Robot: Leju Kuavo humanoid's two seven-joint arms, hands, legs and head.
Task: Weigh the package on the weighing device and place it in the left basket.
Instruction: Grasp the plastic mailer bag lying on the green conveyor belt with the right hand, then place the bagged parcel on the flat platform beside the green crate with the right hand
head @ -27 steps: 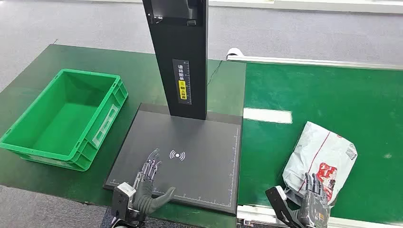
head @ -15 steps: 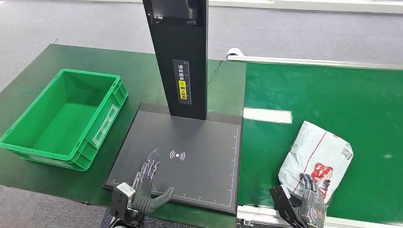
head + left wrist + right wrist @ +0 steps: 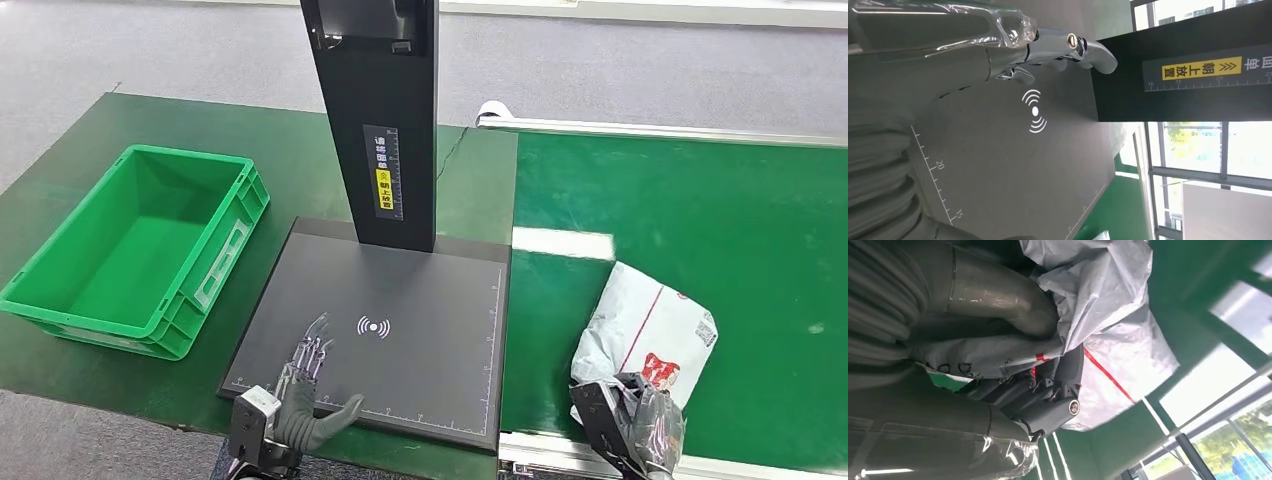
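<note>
Where the green table (image 3: 100, 385) meets grey floor, the head view shows the basket (image 3: 130, 250) left of the scale (image 3: 400, 330) and the package (image 3: 645, 330) right of it, on the belt (image 3: 700, 220). Left hand (image 3: 305, 385) over the scale, fingers apart. Right wrist view: right hand (image 3: 1013, 390) clamped on the package.

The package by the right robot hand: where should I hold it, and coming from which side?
Judging by its pose, hold the near, crumpled end of the package, approaching from the robot's side. It lies flat on the green belt, and the right robot hand already has thumb and fingers gathering that soft fold.
</note>
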